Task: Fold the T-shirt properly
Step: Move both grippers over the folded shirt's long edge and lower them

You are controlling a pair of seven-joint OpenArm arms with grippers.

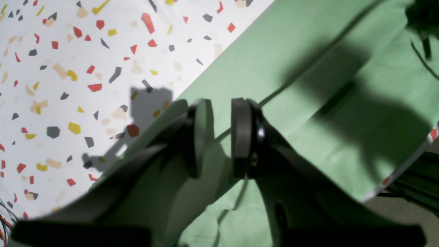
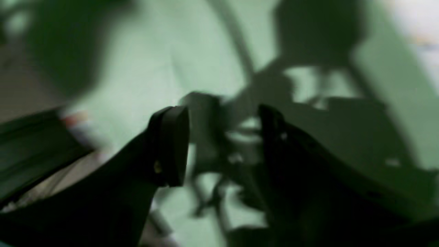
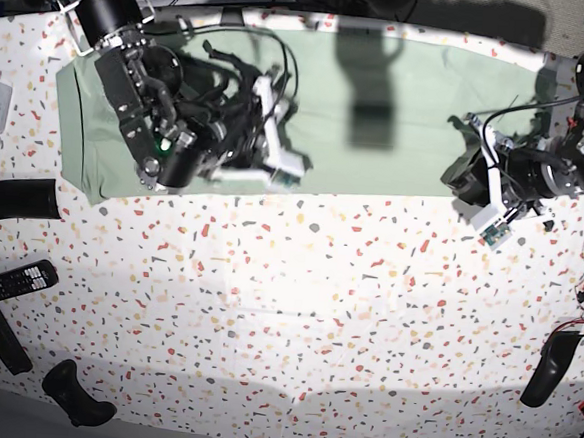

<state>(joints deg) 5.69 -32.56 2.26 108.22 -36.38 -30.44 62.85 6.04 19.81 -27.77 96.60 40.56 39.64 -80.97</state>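
Items counted: one T-shirt, two grippers, one speckled table, and a handful of dark loose objects along the table's edges.

T-shirt, one. We find it pale sage green, lying flat along the far side of the table as a long band that runs nearly the full width. In the left wrist view the T-shirt shows a straight edge against the speckled top and a long crease or folded layer crossing it diagonally.

Left gripper, one. We see its two flat black pads standing a narrow gap apart, green cloth visible behind the gap. No fabric is pinched between them. In the base view this gripper sits at the near edge of the shirt's one end.

Right gripper, one. The view is blurred, yet we make out its fingers spread wide with only shirt and shadow between them; nothing is held. In the base view it hangs over the other end of the cloth.

Other pieces: we count one remote control and several other dark objects near the table's edge.
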